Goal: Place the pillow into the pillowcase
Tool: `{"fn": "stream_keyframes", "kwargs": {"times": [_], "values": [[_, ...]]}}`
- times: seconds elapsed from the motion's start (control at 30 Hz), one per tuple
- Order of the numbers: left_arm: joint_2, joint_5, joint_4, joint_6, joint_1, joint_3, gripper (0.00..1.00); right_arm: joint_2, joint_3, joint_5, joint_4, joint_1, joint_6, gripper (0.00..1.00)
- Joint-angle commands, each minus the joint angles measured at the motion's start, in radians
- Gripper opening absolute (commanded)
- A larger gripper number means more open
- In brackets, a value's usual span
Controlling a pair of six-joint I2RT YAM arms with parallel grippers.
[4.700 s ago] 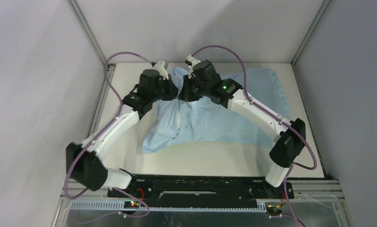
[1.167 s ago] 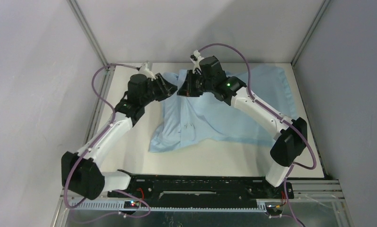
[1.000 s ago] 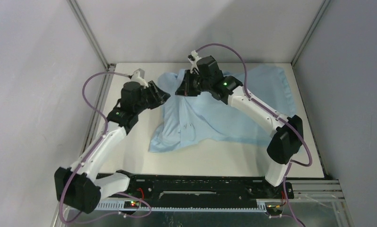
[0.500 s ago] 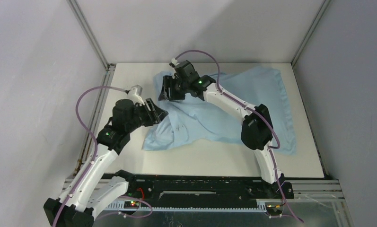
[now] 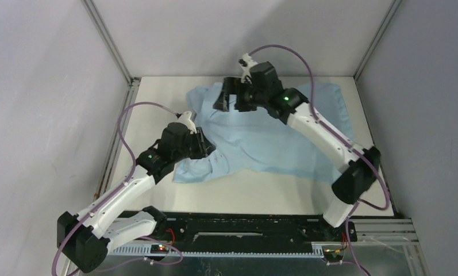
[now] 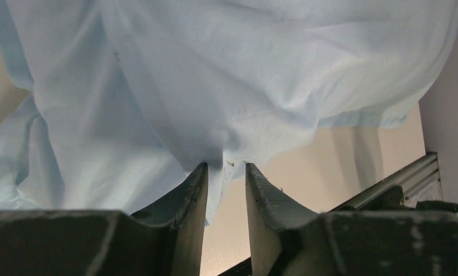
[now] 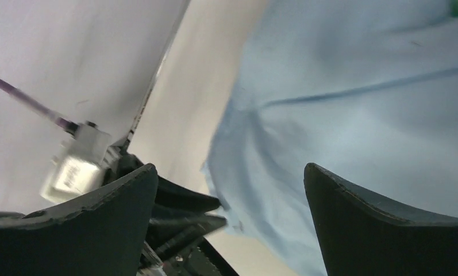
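The light blue pillowcase [image 5: 272, 138] lies spread and rumpled across the beige table. No pillow shows in any view. My left gripper [image 5: 208, 148] is at the cloth's near-left part. In the left wrist view the pillowcase [image 6: 215, 75] puckers down to the left gripper [image 6: 225, 167], whose narrow-set jaws hold a small fold at their tips. My right gripper [image 5: 226, 102] hovers over the far-left part of the cloth. In the right wrist view the right gripper [image 7: 231, 172] stands wide open and holds nothing, with the pillowcase [image 7: 358, 103] below it.
Bare table [image 5: 151, 109] runs left of the cloth up to the grey side wall and its metal rail [image 5: 114, 149]. The black base rail [image 5: 243, 221] lines the near edge. Purple cables [image 5: 129, 123] loop over both arms. The left arm's wrist [image 7: 180, 218] sits below the right gripper.
The right gripper has opened wide, released the pillowcase's far-left edge and swung back right. The left arm has moved nearer and rightward onto the cloth, and its jaws have narrowed.
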Motion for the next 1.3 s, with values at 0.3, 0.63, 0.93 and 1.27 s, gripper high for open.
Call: {"fn": "stream_keyframes", "kwargs": {"times": [0.3,0.63,0.93,1.27], "values": [[-0.087,-0.109,-0.026,-0.017,-0.006,-0.101,0.06,-0.221,-0.492,0.070,0.148,-0.303,-0.054,1.00],[-0.180,0.016,0.145,-0.049,-0.046,-0.164,0.52,-0.094,-0.478,0.000,0.185,-0.379,-0.079,1.00],[-0.101,-0.067,0.216,-0.069,-0.126,-0.204,0.54,0.004,-0.405,-0.019,0.150,-0.401,-0.096,0.99],[-0.058,-0.244,0.248,-0.017,-0.169,-0.207,0.56,0.048,-0.354,-0.023,0.125,-0.406,-0.108,1.00]]}}
